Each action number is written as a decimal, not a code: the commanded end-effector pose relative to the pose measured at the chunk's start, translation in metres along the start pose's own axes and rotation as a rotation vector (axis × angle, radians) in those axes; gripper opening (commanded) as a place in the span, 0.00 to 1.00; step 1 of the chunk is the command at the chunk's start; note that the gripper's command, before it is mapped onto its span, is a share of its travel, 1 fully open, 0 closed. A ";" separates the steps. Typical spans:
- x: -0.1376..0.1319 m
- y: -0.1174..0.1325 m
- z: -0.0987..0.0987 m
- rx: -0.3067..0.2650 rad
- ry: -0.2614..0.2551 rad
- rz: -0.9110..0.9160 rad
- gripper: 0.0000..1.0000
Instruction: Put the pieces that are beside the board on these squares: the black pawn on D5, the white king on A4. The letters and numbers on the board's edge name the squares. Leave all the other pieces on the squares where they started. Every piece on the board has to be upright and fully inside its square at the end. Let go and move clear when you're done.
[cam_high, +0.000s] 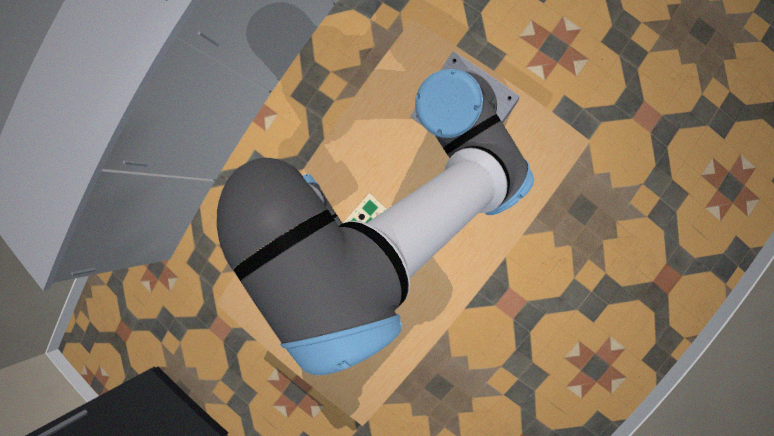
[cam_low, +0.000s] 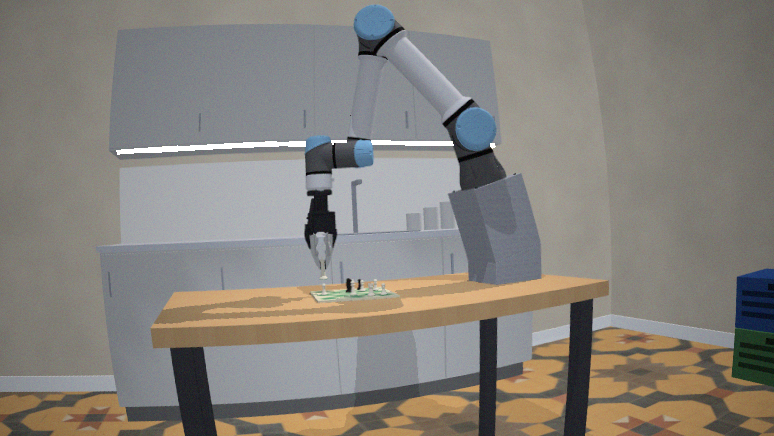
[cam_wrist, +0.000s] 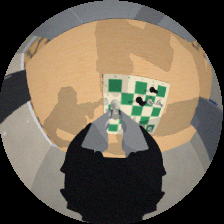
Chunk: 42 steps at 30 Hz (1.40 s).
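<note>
Gripper (cam_low: 322, 265) points straight down, closed on white king (cam_low: 323, 270), which hangs just above the 9 o'clock end of the board (cam_low: 354, 295). Black and white pieces stand toward its 3 o'clock end. Board rests on the wooden table (cam_low: 270, 324).

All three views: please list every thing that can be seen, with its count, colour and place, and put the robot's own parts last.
Table: one, light wood top, dark legs, room centre.
Chessboard: one, green and white, on the table.
White piece: one, held above the board's near-left edge.
Pieces on the board: a few, black and white, exact count unclear.
Wall cabinets: one grey row, upper back wall.
Counter: one, grey, behind the table.
Canisters: three, pale grey, on the counter.
Crates: two, blue over green, far right.
Floor: yellow, grey and red patterned tiles.
Arm: one, white, grey, blue caps.
Pedestal: one, grey, on the table.
Gripper: one, dark, closed on the white piece.
</note>
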<state>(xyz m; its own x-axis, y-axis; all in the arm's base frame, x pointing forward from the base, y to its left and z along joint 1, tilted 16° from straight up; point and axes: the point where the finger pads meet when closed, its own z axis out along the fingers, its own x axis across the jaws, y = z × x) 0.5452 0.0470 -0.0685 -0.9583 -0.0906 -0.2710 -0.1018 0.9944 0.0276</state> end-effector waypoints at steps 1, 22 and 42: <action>-0.002 0.000 0.021 0.001 -0.003 0.000 0.00; -0.003 0.000 0.037 0.001 -0.003 0.000 0.00; -0.003 0.000 0.037 0.001 -0.003 0.000 0.00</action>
<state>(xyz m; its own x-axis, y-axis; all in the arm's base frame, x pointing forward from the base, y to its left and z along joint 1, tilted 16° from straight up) 0.5570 0.0490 -0.1039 -0.9578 -0.0905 -0.2728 -0.1016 0.9945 0.0268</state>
